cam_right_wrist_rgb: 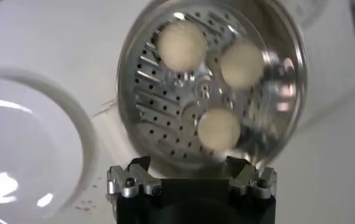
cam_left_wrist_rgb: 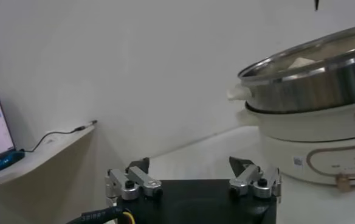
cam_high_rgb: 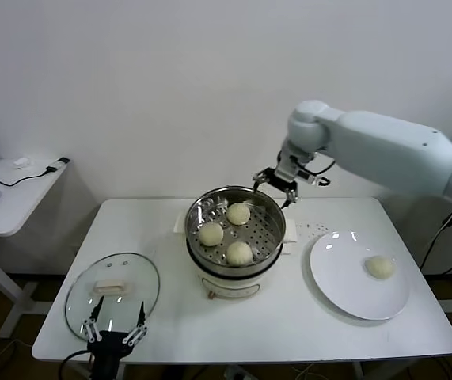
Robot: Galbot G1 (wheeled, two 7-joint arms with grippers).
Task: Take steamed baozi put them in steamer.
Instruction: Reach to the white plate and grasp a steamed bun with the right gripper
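Right gripper (cam_high_rgb: 286,188) hangs spread and empty just above the steamer's (cam_high_rgb: 271,210) far rim. Three baozi (cam_high_rgb: 239,252) sit inside, one (cam_high_rgb: 380,267) waits on the plate (cam_high_rgb: 336,269). Left gripper (cam_high_rgb: 116,329) rests open at the table's (cam_high_rgb: 305,324) near edge by the glass lid (cam_high_rgb: 142,277).

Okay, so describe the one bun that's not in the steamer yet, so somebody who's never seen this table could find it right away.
Start at the white table and find the shiny steel steamer in its middle. To the right of the steamer lies a white round plate. The bun sits alone on that plate near its far right edge, while the other three lie inside the steamer.
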